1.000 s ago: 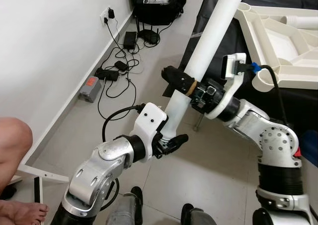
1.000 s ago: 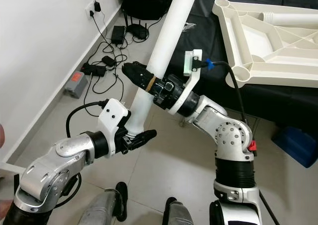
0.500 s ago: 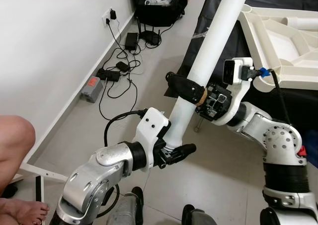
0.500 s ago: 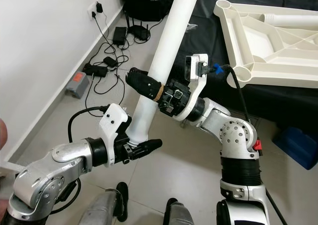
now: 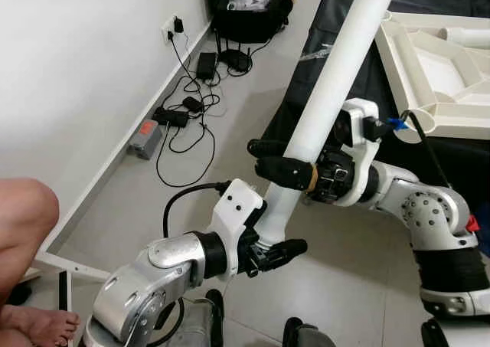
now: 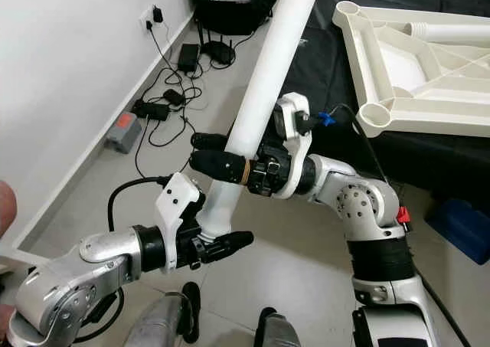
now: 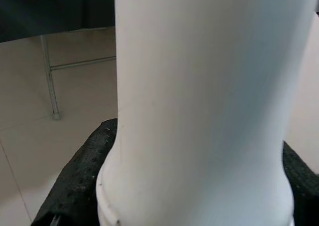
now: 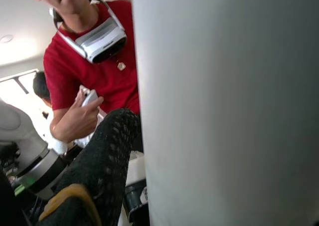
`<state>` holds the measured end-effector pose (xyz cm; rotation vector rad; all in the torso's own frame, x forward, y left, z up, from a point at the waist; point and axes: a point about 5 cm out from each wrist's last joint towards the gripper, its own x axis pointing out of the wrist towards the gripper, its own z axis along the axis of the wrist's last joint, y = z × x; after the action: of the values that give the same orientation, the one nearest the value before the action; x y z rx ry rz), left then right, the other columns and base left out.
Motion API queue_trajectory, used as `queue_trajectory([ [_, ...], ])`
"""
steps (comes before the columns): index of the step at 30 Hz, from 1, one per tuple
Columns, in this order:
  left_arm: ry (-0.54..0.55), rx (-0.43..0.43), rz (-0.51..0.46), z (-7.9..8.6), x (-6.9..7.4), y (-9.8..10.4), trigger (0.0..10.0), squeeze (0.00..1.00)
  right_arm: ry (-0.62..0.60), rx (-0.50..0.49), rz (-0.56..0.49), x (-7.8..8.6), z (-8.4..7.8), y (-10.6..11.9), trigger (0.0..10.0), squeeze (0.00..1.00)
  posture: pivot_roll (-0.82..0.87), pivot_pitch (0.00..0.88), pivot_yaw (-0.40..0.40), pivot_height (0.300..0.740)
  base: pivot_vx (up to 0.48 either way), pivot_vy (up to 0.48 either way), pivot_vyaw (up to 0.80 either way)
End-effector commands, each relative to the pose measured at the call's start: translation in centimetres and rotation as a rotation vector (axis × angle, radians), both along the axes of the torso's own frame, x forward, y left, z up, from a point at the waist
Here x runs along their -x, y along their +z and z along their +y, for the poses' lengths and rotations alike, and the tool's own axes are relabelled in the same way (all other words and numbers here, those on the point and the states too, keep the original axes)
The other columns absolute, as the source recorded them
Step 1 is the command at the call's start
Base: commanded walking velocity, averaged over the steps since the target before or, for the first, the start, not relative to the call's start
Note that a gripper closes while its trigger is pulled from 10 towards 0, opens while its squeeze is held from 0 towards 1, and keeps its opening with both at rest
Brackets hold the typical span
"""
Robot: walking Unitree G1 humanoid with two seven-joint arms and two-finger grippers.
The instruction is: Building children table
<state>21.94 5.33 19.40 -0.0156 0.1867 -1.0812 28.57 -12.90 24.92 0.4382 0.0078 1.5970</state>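
I hold a long white table leg (image 5: 337, 71) slanting up over the floor. My left gripper (image 5: 269, 238) is shut on its flared lower end, and black pads (image 7: 79, 186) show on both sides of the leg (image 7: 199, 111). My right gripper (image 5: 285, 158) is shut on the leg about a third of the way up, fingers (image 6: 218, 164) pointing to the left; one finger (image 8: 104, 156) lies beside the leg (image 8: 229, 111). The white tabletop (image 5: 429, 79) lies upside down on a black-covered surface at the upper right, with another leg (image 5: 467, 35) on it.
Cables and power bricks (image 5: 184, 109) trail along the wall, with a grey box (image 5: 143, 136) and a black bag (image 5: 245, 10). A person's knee (image 5: 23, 217) is at the left. A blue box (image 6: 459, 224) sits at the right. A person in red (image 8: 84, 61) wears a headset.
Both grippers have carried the leg a little to the right. The right gripper's fingers have turned to point more directly left. Both keep their hold.
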Motion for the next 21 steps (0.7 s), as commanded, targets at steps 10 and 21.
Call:
queue_trajectory([
  [10, -0.048, -0.013, 0.031, -0.60, 1.03, -0.37, 10.0, 0.00, 0.089, 0.038, -0.071, -0.13, 1.10, 0.43, 10.0, 0.00, 0.17, 0.261, 0.001, 0.740, 0.000, 0.000, 0.00],
  [21, -0.052, -0.013, 0.036, -0.73, 1.23, -0.45, 10.0, 0.00, 0.131, -0.004, -0.057, -0.16, 1.16, 0.65, 0.0, 0.00, 0.17, 0.265, -0.001, 0.740, 0.000, 0.000, 0.00],
])
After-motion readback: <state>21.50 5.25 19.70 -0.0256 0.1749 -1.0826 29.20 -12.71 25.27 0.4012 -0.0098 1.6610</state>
